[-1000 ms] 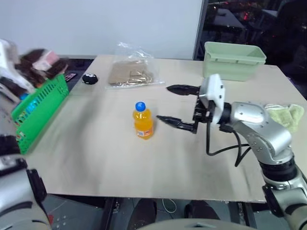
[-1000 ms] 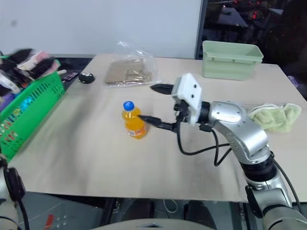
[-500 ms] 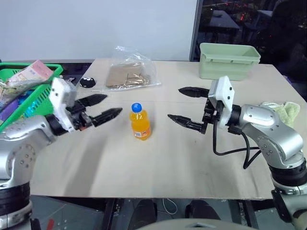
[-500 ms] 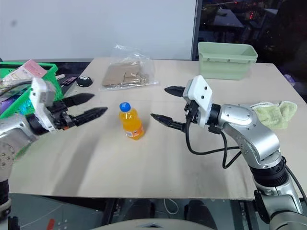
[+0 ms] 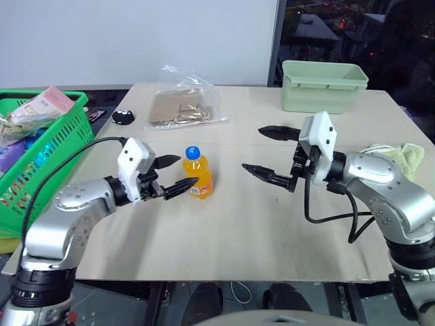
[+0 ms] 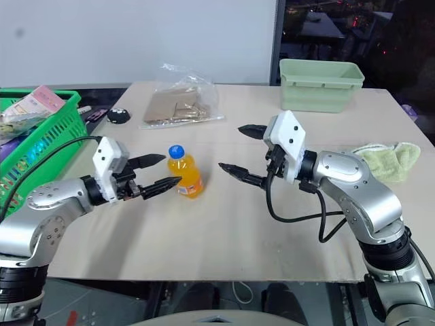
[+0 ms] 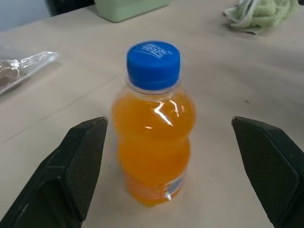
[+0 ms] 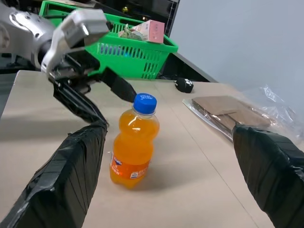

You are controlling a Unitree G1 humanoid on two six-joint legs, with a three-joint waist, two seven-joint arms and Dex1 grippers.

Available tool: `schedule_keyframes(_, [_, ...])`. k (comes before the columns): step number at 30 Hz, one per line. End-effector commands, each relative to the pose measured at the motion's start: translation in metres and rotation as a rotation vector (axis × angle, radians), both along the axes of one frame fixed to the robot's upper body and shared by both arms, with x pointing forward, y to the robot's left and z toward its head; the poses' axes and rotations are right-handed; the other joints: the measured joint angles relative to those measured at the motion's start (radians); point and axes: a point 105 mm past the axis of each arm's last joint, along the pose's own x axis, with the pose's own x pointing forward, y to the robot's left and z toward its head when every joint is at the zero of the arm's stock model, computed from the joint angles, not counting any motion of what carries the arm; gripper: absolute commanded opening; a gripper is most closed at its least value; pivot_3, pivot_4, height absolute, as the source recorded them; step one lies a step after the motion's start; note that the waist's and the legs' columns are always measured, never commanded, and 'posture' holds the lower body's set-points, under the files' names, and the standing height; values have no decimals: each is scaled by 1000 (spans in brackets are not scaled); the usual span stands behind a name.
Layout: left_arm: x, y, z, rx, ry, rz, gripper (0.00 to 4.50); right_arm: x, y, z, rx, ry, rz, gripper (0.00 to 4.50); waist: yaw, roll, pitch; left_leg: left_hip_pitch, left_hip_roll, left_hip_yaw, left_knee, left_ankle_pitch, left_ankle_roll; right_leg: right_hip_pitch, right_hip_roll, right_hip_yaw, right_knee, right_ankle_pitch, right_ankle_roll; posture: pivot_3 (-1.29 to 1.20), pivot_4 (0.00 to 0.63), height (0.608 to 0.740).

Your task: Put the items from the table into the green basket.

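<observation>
Bottle (image 5: 196, 172) of orange drink stands upright near the middle of the pale worktop (image 5: 224, 238). It is small and clear-walled, waisted in the middle, with a bright blue ribbed cap and a printed band around its base. The liquid fills it almost to the neck.

The left claw (image 5: 174, 174) reaches in from the left with its two black fingers spread apart, one tip on the far side of the bottle and one on the near side, both close beside it; I cannot tell whether either tip touches it. In the left wrist view the bottle (image 7: 153, 126) stands between the two fingers with open worktop on either side of it.

The right claw (image 5: 261, 149) hangs level to the right of the bottle, pointing left, its fingers spread wide with nothing between them, and well apart from the bottle.

The green basket (image 5: 47, 159) with slotted sides sits off the left edge of the worktop. A pink carton (image 5: 42, 105) with printed pictures and other small goods lie in it, the carton sticking up above the rim.

On the far side of the worktop lie a clear plastic bag (image 5: 185, 102) holding brown flat things and a small black object (image 5: 122, 117). A pale green tub (image 5: 323, 85) stands at the far right, and a crumpled green cloth (image 5: 401, 155) lies at the right edge.
</observation>
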Motion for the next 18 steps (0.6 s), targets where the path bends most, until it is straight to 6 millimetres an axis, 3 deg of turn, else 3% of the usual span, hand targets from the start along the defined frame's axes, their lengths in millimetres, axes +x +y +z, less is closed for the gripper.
schedule_keyframes(1, [15,-2,-1,34,-52,37,4341,-5,-3,13,16,-58,-2,4500,0,0,0,0,0,0,0,0,0,0,0,0,0,0,0,-6,0,740])
schedule_keyframes(10, [37,-25,-29,25,-26,-16,4341,-6,-4,13,6,-66,-14,4500,-13,0,0,-1,0,0,0,0,0,0,0,0,0,2,3,-44,0,740])
schedule_keyframes(12, [38,-25,-31,4,-24,-26,3484,-7,-4,13,2,-67,-14,4500,-22,0,0,-1,0,0,0,0,0,0,0,0,0,2,3,-44,0,740])
schedule_keyframes(14, [39,-23,-24,-41,-38,-21,2870,-8,-4,12,0,-67,-12,4500,-26,0,0,-1,0,0,0,0,0,0,0,1,0,2,3,-50,0,740])
schedule_keyframes(18, [46,-4,12,-170,-116,74,2858,-11,-1,11,3,-69,8,4500,-27,0,0,-1,0,0,0,0,0,-1,0,0,-1,1,3,-45,0,740])
